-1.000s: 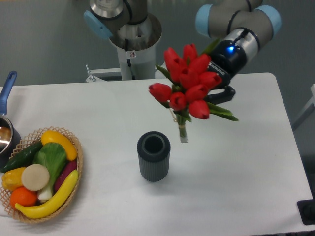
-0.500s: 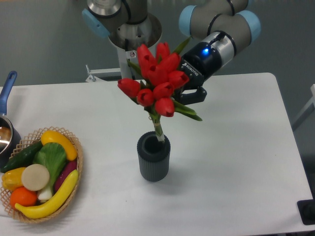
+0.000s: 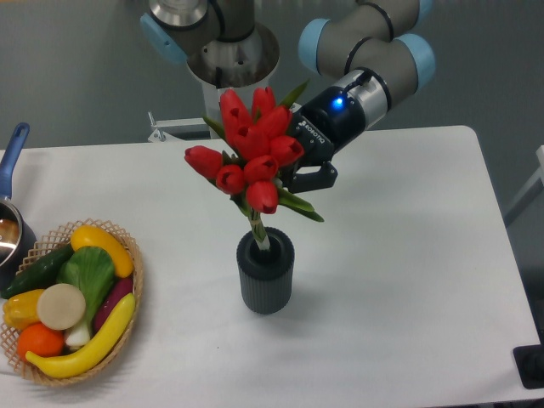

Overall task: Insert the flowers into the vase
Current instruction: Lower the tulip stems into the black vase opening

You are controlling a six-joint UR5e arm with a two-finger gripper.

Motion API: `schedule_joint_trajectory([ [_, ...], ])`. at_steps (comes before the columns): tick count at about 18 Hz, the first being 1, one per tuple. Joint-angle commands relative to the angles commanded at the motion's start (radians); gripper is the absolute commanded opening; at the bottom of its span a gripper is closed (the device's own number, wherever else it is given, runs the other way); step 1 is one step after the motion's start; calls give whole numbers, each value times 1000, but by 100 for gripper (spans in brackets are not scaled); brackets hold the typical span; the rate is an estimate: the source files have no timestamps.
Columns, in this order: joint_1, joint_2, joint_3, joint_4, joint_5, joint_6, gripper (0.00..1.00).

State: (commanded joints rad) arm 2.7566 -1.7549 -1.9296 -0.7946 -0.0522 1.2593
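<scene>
Camera: "ROBOTIQ"-marked fingers (image 3: 299,174) hold flowers (image 3: 246,151), stems in vase (image 3: 265,272).

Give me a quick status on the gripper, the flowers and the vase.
Gripper shut on the flowers, bunch tilted. Stem ends inside the mouth of the vase, blooms well above the rim. Nothing in the way; basket far off to the side.

Grey arm (image 3: 361,34), light-blue joint caps, black wrist, blue light.
</scene>
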Motion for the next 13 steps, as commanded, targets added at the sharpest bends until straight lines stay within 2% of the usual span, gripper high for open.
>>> schedule_joint_trajectory([
  [10,2,-61,-11,0,11,9,31],
  [13,9,-87,-12,0,11,52,31],
])
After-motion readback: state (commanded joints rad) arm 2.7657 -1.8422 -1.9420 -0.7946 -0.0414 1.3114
